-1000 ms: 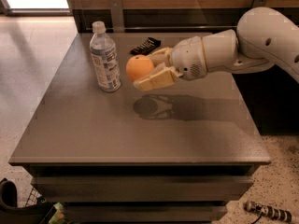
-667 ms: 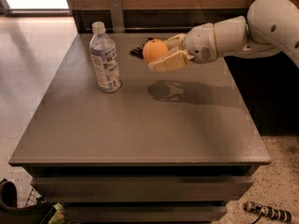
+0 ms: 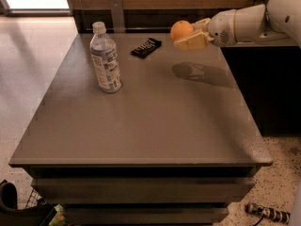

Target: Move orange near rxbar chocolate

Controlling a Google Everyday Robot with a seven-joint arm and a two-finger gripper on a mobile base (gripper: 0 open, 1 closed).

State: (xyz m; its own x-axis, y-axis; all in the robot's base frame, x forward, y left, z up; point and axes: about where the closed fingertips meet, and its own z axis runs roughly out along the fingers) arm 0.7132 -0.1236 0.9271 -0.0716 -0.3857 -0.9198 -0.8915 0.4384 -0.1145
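Note:
The orange (image 3: 181,30) is a round bright fruit held in my gripper (image 3: 187,34), well above the grey table (image 3: 141,126) near its far edge. The gripper's cream fingers (image 3: 193,42) are shut around it, and the white arm reaches in from the right. The rxbar chocolate (image 3: 146,47), a flat black wrapper with pale lettering, lies on the table at the back, a short way left of and below the held orange. The gripper's shadow falls on the table right of the bar.
A clear water bottle (image 3: 106,60) stands upright on the table's left part, in front and left of the bar. A wooden wall runs behind the table. Dark cabinet sits at the right. Floor clutter lies below the front corners.
My gripper has carried the orange to the right, away from the bottle, toward the table's far edge. The bar, partly hidden behind the orange before, now shows fully.

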